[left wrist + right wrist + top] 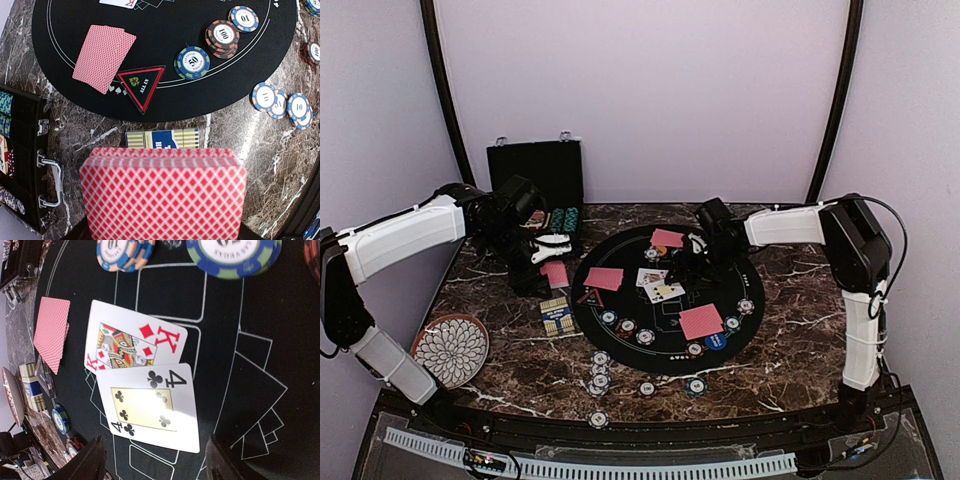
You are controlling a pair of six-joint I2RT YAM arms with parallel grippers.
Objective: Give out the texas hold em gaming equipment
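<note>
My left gripper is shut on a deck of red-backed playing cards and holds it above the marble left of the round black mat. The deck hides its fingers. On the mat lie a pair of red-backed cards, the red-edged black triangle marker and chips marked 50 and 100. My right gripper is open and empty just above the face-up four of clubs, which overlaps the king of diamonds. More red-backed cards and chips lie around.
A blue and yellow card box lies on the marble just beyond the held deck. The open black case with chips stands at the back left. The flower-patterned plate sits at the front left. Loose chips lie off the mat's near edge.
</note>
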